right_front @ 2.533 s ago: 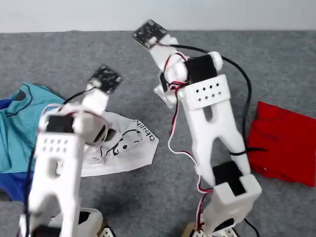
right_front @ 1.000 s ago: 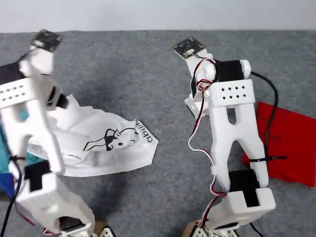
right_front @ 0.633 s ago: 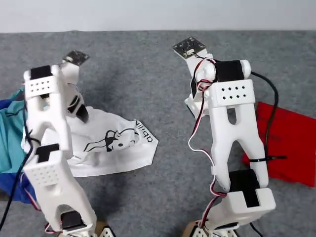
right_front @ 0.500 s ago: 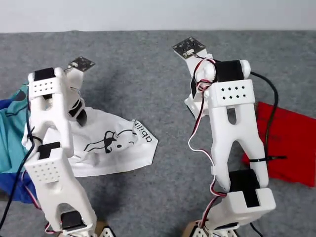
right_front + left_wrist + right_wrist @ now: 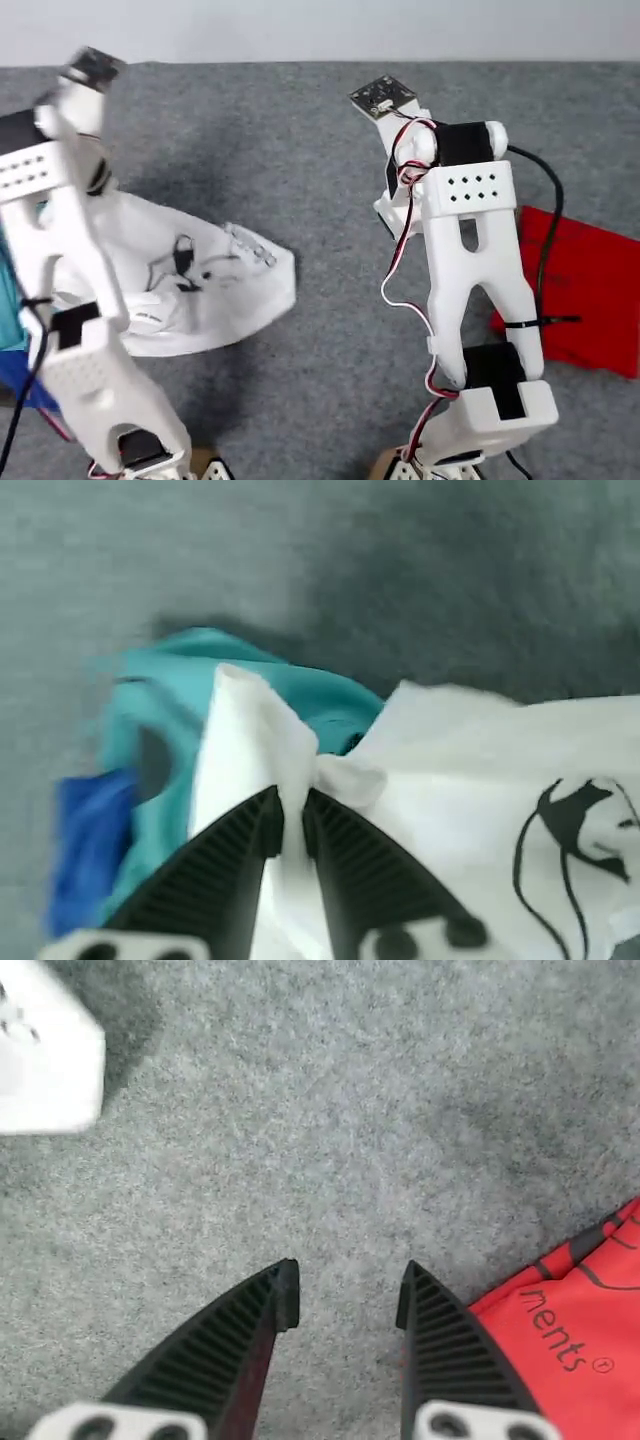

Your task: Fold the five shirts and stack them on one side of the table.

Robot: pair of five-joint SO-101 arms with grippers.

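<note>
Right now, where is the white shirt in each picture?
High view: white shirt lies left of centre.
Left wrist view: pinched in the left pincer, next to the teal shirt.
Right wrist view: its corner, across from the red shirt.
Shared landmark: the grey table.

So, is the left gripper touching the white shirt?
Touching. The left wrist view shows the left gripper shut on a fold of the white shirt.

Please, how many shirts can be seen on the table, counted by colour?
White shirt: 1
Teal shirt: 1
Blue shirt: 1
Red shirt: 1
Total: 4 shirts visible
</note>
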